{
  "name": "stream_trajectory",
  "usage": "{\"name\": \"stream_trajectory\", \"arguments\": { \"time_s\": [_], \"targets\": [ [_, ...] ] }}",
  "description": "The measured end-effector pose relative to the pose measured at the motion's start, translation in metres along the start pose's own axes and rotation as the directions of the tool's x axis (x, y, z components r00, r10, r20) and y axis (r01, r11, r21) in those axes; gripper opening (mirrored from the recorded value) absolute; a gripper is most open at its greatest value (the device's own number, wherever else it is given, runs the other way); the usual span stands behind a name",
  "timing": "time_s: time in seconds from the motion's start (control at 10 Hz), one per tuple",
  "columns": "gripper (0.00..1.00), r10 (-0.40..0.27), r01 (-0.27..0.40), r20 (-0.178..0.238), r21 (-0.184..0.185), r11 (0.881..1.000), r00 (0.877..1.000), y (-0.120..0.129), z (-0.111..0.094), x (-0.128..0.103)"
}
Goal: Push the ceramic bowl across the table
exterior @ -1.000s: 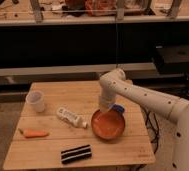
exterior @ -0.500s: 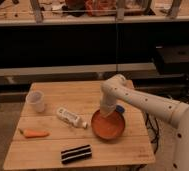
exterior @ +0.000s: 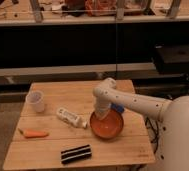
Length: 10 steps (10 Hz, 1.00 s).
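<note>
An orange ceramic bowl (exterior: 107,125) sits on the right part of the wooden table (exterior: 48,152). My white arm reaches in from the right and bends down over the bowl. My gripper (exterior: 102,113) points down at the bowl's far rim, at or just inside it. A blue object (exterior: 118,107) shows just behind the bowl, mostly hidden by my arm.
A clear plastic cup (exterior: 35,101) stands at the table's back left. A white tube (exterior: 71,117) lies left of the bowl. An orange carrot (exterior: 33,134) lies at the front left. A black striped bar (exterior: 76,154) lies near the front edge. Dark shelving stands behind.
The bowl has stayed in about the same place, with my arm and gripper moving down.
</note>
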State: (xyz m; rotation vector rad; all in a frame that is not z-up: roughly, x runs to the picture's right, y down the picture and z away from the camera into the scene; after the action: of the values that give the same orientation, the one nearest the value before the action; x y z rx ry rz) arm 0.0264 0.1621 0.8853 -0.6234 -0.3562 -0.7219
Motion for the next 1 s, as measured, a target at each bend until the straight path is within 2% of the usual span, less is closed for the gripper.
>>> {"name": "stream_trajectory", "arguments": {
  "time_s": [0.3,0.5,0.6,0.7,1.0],
  "targets": [
    [0.0,-0.048,0.048,-0.003,0.024,0.999,0.999,-0.041,0.0,-0.02],
    [0.0,-0.043,0.042,0.007,0.044,0.998,0.999,-0.063,0.003,-0.018],
    [0.0,-0.053,0.053,0.008,0.056,0.997,0.999,-0.085,0.005,-0.022],
    [0.0,-0.059,0.058,0.018,0.051,0.997,0.998,-0.085,0.008,-0.027],
    [0.0,-0.061,0.061,0.012,0.048,0.997,0.998,-0.088,0.008,-0.023]
  ]
}}
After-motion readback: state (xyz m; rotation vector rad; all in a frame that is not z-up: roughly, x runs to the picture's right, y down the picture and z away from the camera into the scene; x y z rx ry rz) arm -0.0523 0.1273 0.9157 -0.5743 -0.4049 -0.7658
